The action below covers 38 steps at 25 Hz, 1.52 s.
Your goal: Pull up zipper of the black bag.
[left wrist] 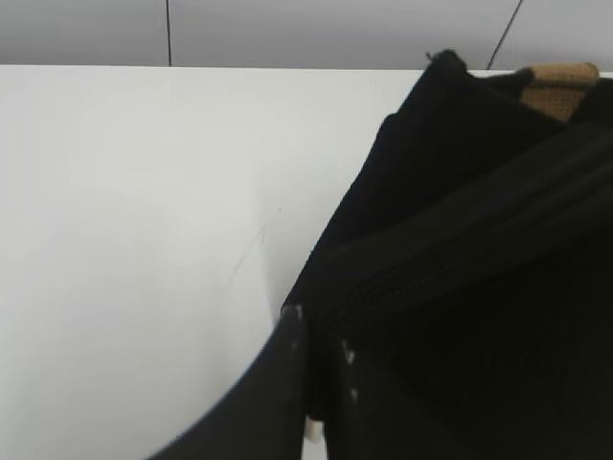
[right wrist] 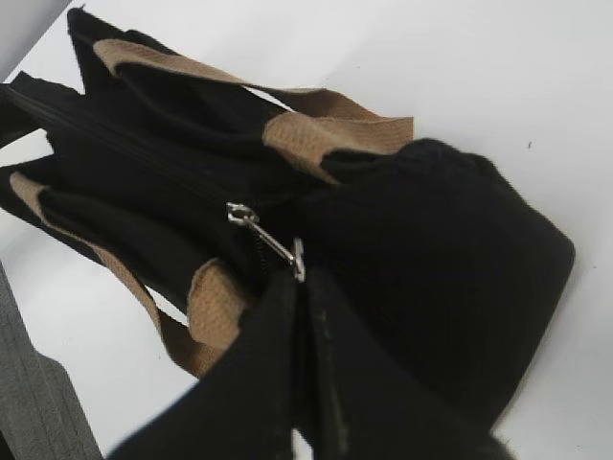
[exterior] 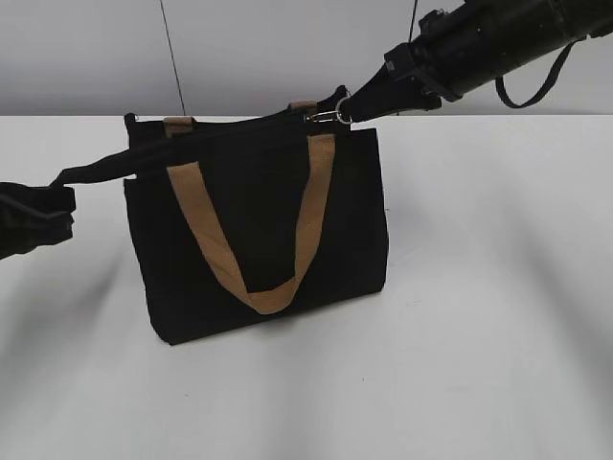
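Black bag [exterior: 259, 230], tan handles, upright on white table [exterior: 479, 335]. Left gripper [exterior: 38, 216] clamped on a black strap [exterior: 101, 168] at the bag's left end. Right gripper [exterior: 369, 101] pinched on the zipper [exterior: 329, 117] pull tab at the top right corner.

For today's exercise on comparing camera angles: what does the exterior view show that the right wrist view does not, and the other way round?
Only the exterior view shows the whole black bag standing upright on the white table, its front tan handle hanging in a loop, and the left gripper holding a black strap at the bag's left end.

Only the right wrist view shows the zipper line from above.

Both show the right gripper shut on the silvery pull tab.
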Tool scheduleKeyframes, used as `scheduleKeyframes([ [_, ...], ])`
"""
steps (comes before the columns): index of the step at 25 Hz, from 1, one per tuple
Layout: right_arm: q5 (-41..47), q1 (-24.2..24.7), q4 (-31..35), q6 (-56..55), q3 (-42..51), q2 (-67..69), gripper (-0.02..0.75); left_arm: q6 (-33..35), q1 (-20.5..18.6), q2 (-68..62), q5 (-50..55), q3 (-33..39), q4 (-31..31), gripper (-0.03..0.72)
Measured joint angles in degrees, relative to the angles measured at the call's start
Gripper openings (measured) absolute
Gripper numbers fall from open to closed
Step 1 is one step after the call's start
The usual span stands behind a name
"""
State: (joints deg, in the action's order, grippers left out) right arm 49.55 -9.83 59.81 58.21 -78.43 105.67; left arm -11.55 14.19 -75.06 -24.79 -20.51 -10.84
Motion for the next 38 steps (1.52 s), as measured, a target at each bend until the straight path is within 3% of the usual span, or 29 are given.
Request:
scheduleKeyframes([
  [3, 1.39, -0.20, -0.24, -0.07, 0.00, 0.00, 0.013, -0.21, 0.00, 0.00, 2.18, -0.22, 0.00, 0.013],
  [6, 1.46, -1.23, -2.34, -0.35, 0.00, -0.06, 0.135, -1.01, 0.00, 0.00, 9.92, -2.21, 0.06, 0.036],
  [10, 1.75, -1.61, -7.54, -4.52, 0.00, -0.73, 0.290, -2.76, 0.07, 1.21, 21.49, -7.02, 1.77, 0.200],
  [12, 2.63, -1.61, -10.97, -7.12, 0.00, -2.24, 0.309, -2.89, 0.91, 2.79, 26.94, -9.67, 4.80, 0.314],
  [15, 4.39, -1.61, -14.67, -10.18, 0.00, -5.54, 0.319, -2.96, 3.08, 5.31, 36.74, -13.08, 8.52, 0.402],
  [20, 5.07, -1.61, -17.55, -14.41, 1.48, -11.31, 0.321, -2.96, 6.98, 10.00, 49.41, -16.07, 10.84, 0.428],
  [26, 2.23, -1.61, -18.54, -15.02, 13.80, -21.12, 0.321, -2.96, 8.27, 19.90, 60.22, -16.87, 11.54, 0.430],
  [38, -0.28, -1.67, -24.59, -18.55, 34.62, -53.94, 0.322, -2.96, 8.27, 44.56, 75.45, -17.05, 3.72, 0.430],
])
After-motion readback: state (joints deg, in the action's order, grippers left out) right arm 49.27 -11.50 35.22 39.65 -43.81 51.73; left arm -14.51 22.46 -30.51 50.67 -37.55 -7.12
